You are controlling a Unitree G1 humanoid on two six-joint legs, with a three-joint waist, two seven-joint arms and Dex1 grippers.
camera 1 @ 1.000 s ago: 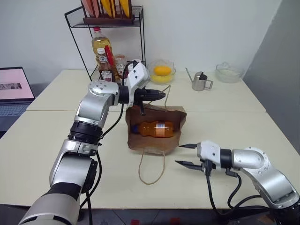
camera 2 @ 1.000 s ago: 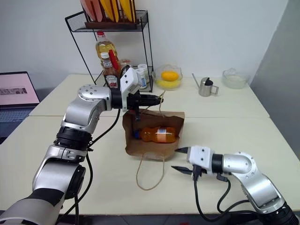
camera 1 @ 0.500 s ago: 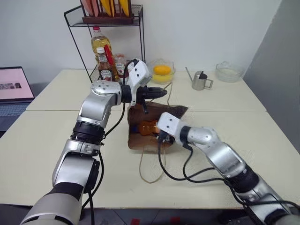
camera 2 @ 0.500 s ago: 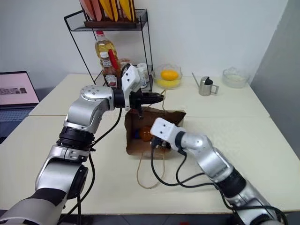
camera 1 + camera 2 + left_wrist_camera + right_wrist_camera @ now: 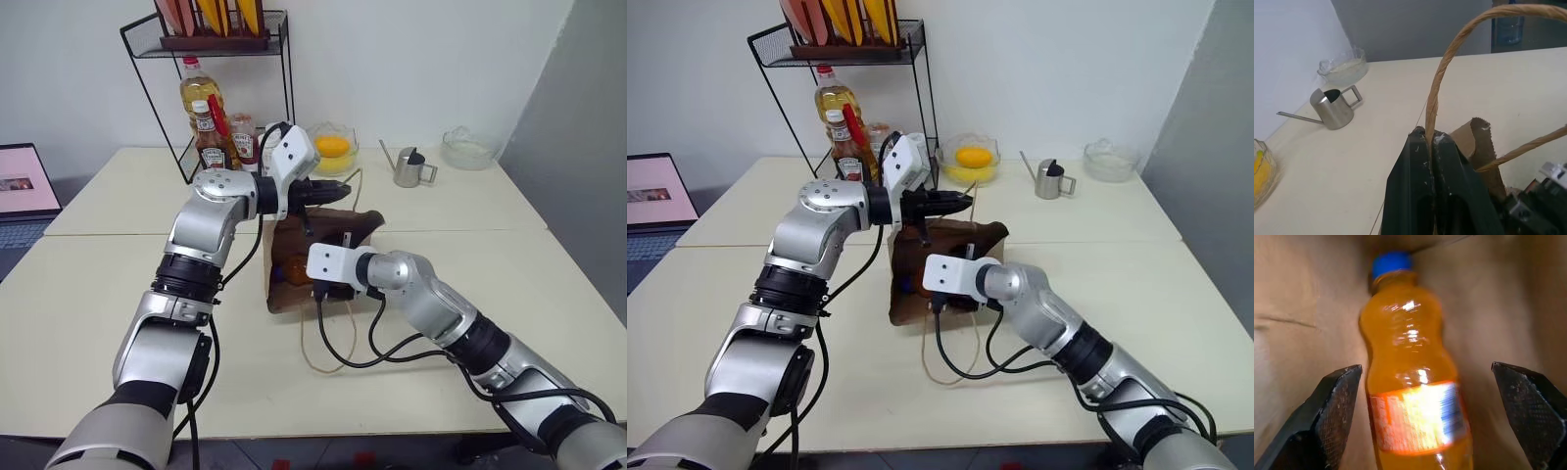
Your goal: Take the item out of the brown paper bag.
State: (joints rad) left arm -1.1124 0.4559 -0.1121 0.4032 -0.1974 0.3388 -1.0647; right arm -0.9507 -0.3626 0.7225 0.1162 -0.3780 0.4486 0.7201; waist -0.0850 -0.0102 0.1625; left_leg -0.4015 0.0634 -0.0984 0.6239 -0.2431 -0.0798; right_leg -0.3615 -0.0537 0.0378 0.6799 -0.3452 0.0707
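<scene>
The brown paper bag lies on the table with its mouth toward me. Its upper twine handle is pulled up, pinched in my shut left gripper just above the bag's top edge. My right gripper reaches into the bag's mouth and stands open, one finger on each side of the item. The item is a small orange soda bottle with a blue cap, lying on the bag's floor with the cap pointing to my left. The fingers do not touch it. A sliver of orange shows past my right wrist.
A black wire rack stands at the back left with a yellow oil bottle and a ketchup bottle. Behind the bag are a glass bowl with yellow fruit, a steel watering can and another glass bowl. A laptop sits far left.
My right arm swung from the table's front right up into the bag's mouth, and its fingers spread wider. The left gripper kept still, holding the handle.
</scene>
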